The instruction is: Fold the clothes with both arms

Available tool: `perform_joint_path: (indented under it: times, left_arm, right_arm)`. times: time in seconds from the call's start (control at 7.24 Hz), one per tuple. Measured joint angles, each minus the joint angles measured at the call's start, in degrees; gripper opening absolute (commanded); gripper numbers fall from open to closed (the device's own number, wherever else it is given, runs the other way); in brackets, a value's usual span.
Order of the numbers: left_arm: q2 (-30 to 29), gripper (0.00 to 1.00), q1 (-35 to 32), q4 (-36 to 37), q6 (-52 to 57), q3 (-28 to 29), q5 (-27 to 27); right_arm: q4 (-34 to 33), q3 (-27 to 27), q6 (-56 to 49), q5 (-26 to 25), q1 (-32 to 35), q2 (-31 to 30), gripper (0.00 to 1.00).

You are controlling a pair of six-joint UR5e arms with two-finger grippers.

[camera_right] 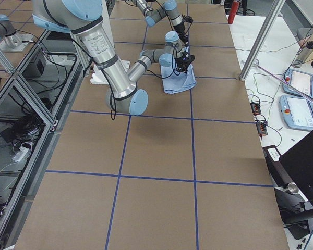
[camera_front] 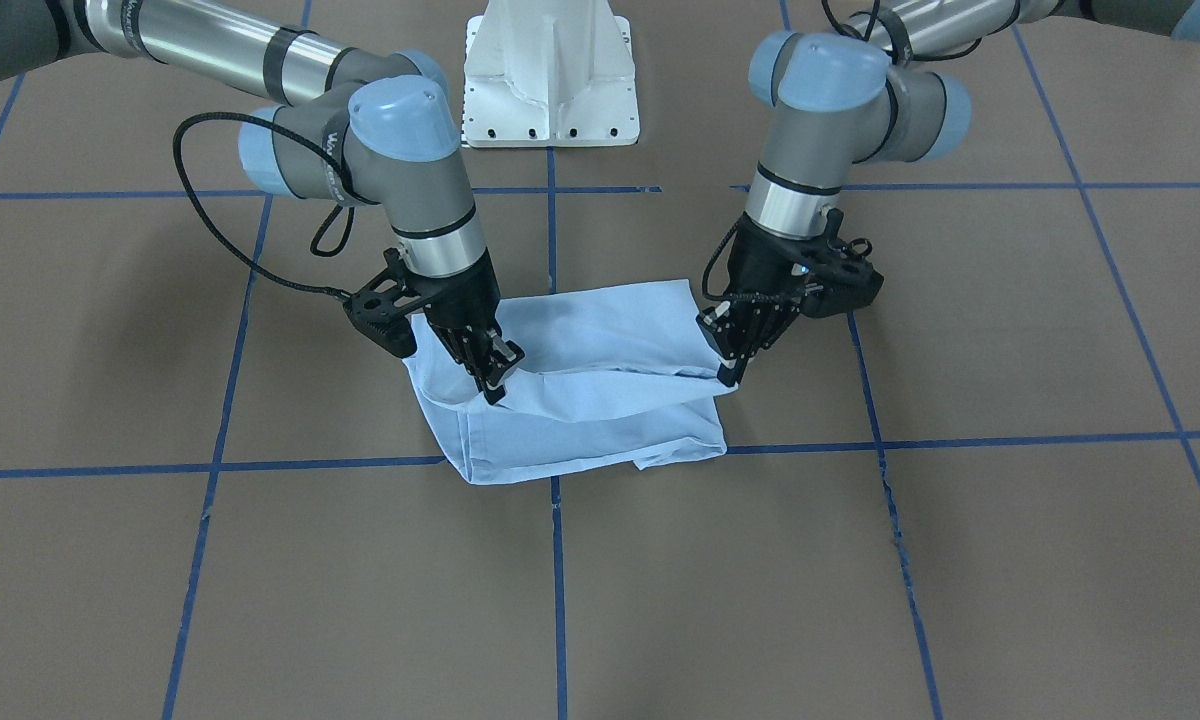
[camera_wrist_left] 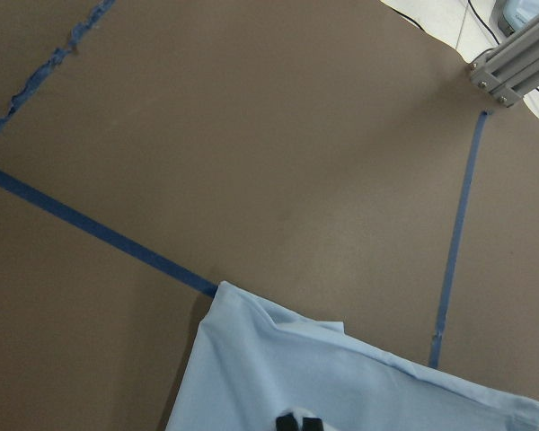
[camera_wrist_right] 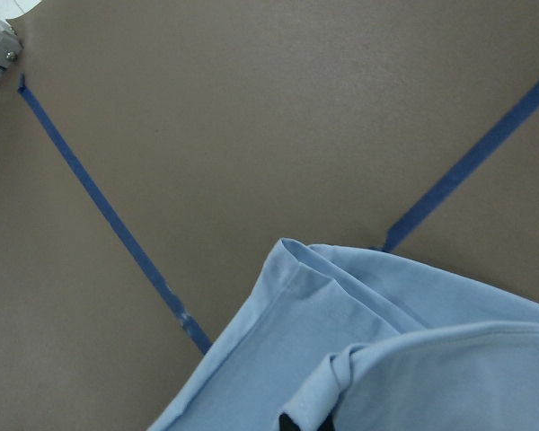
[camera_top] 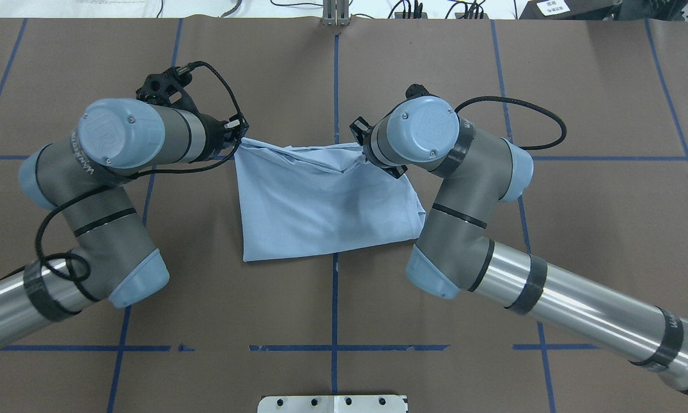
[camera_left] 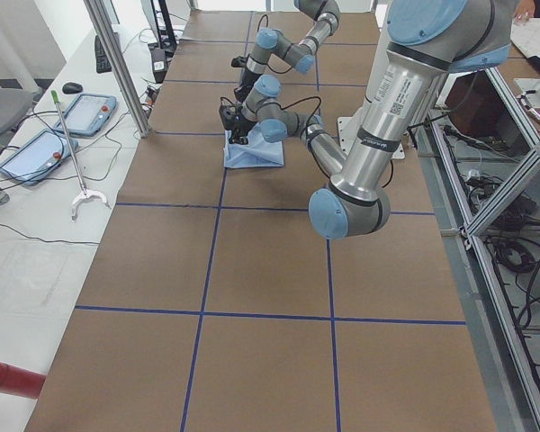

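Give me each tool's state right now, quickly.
Left tool: shut on the light blue T-shirt, pinching its edge.
Right tool: shut on the light blue T-shirt too.

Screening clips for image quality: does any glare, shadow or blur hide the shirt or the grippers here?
Front-facing view: sharp, soft arm shadows on the table, glare only on silver arm tubes; T-shirt, left gripper and right gripper clear. Overhead view: evenly lit, wrists largely cover the grips. Side views: T-shirt tiny. Wrist views: sharp, fingertips cropped at bottom edge.

Matt cloth T-shirt (camera_front: 600,340) lies on smooth matt table (camera_front: 260,600).
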Motion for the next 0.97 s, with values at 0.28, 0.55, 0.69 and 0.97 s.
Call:
perform_joint_path:
  times: [0.28,0.55,0.69,0.97]
  left_arm:
    - [-3.69,0.59,-5.39,-13.44,7.91,16.77,0.08]
    - [-4.56,0.59,-8.36,-17.14,12.86,19.63,-0.47]
    - [-4.4,0.59,-8.94,-17.2,13.4,17.9,-1.85]
    - [-1.89,0.59,-9.75,-17.15,13.39,11.69,-6.79]
  right_arm:
    - [9.87,-14.36,-7.8,4.35,4.94,5.39,1.0]
    - [12.46,-18.02,-16.03,11.75,10.58,6.37,1.0]
    - [12.61,-17.68,-16.99,12.89,11.29,6.33,1.0]
    - [12.53,-15.63,-16.81,13.18,10.09,5.55,0.0]
